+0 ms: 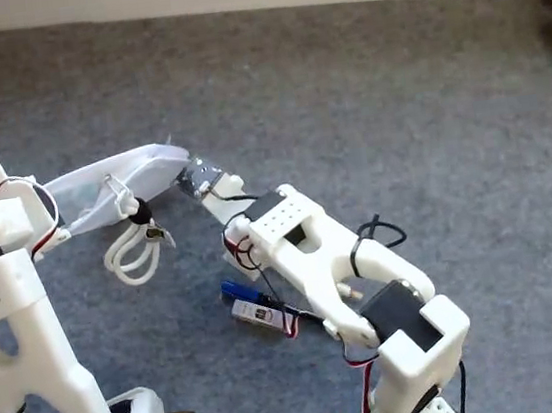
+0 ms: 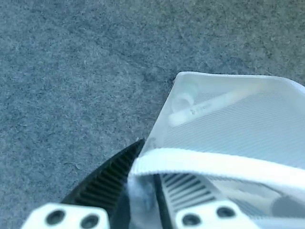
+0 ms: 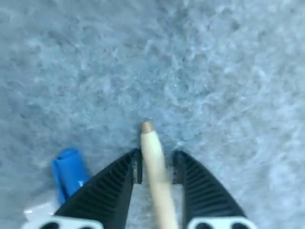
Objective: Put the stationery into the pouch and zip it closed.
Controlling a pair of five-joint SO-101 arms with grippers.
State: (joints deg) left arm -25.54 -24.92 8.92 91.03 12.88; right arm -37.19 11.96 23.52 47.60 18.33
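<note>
A translucent white mesh pouch (image 1: 117, 186) lies on the grey carpet. My left gripper (image 2: 150, 171) is shut on its white edge band. Through the mesh (image 2: 238, 124) a white pen-like stick (image 2: 205, 107) shows inside the pouch. The left arm (image 1: 7, 270) stands at the pouch's left end. My right gripper (image 3: 156, 153) points down at the carpet, shut on a beige stick (image 3: 155, 171) with a brownish tip that pokes out past the fingertips. A blue item (image 3: 69, 169) lies close beside it, seen on the carpet (image 1: 238, 292) under the right arm (image 1: 306, 248).
A looped white cord (image 1: 131, 254) with a dark pull (image 1: 141, 213) hangs off the pouch's near side. A small white labelled item (image 1: 259, 312) lies against the blue one. Open carpet stretches to the right and far side; a pale wall edge runs along the back.
</note>
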